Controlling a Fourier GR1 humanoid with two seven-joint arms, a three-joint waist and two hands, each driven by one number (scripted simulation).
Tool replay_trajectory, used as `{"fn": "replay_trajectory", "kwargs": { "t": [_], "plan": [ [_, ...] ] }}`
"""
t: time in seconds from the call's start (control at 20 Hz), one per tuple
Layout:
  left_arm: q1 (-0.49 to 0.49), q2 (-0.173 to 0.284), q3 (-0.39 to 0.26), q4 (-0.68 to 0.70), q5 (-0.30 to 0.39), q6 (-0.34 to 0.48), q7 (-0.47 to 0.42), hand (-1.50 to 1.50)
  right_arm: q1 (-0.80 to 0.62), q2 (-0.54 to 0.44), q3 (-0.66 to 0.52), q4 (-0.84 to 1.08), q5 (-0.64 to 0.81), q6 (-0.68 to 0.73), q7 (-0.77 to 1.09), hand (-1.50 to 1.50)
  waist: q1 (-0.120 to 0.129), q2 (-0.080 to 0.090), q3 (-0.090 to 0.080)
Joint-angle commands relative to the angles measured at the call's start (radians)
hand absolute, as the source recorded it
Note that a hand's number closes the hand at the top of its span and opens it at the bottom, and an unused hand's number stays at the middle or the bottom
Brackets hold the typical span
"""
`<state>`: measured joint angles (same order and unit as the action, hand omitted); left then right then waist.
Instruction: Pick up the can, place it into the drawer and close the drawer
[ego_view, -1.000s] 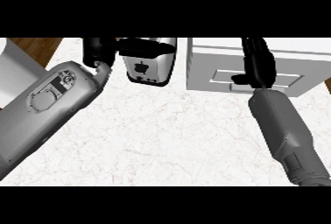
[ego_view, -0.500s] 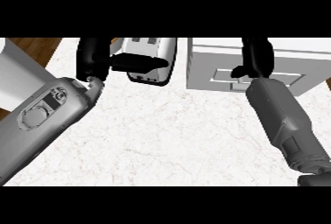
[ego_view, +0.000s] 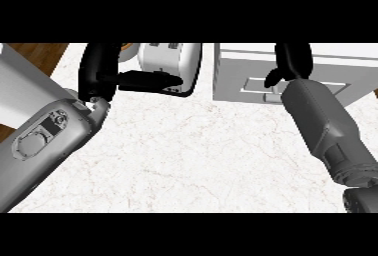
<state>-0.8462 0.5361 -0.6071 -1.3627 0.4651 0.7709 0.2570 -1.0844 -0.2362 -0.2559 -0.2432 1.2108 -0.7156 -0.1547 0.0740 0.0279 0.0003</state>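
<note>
White marbled tabletop (ego_view: 192, 150) across most of the head view, brown wooden floor (ego_view: 37, 55) at upper left. White toaster (ego_view: 171, 65) at top centre, pale drawer unit (ego_view: 251, 75) just right of it. Left hand (ego_view: 103, 70) raised beside the toaster, thumb stretched sideways across the toaster's lower front, fingers straight. Right hand (ego_view: 293, 62) over the drawer front by its handle (ego_view: 260, 86), fingers running upward out of sight; spread or curled, cannot tell. Only part of the can in sight, between the left hand and the toaster.
</note>
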Motion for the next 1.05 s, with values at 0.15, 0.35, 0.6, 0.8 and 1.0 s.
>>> {"fn": "replay_trajectory", "kwargs": {
  "t": [0.15,0.35,0.6,0.8,1.0],
  "plan": [
    [0.037,0.014,0.012,-0.029,-0.001,-0.022,-0.009,-1.5,-0.071,0.059,-0.165,-0.049,-0.211,0.039,-0.17,-1.5,0.018,0.001,0.005],
    [0.059,0.007,0.028,0.0,-0.004,-0.011,-0.02,-1.5,-0.098,0.107,-0.236,-0.059,-0.295,0.08,-0.21,-1.5,0.003,-0.003,0.004],
    [0.125,0.021,0.042,-0.046,-0.004,-0.014,-0.049,-1.5,-0.097,0.121,-0.34,-0.078,-0.422,0.149,-0.311,-1.5,-0.004,-0.01,0.003],
    [0.165,0.017,0.042,-0.055,-0.019,-0.008,-0.058,-1.5,-0.102,0.151,-0.406,-0.085,-0.515,0.226,-0.355,-1.5,-0.027,-0.016,0.002],
    [0.216,0.05,0.079,-0.118,-0.013,-0.038,-0.069,-1.5,-0.14,0.077,-0.423,-0.06,-0.537,0.293,-0.339,-1.5,-0.018,-0.013,0.0]
  ]
}}
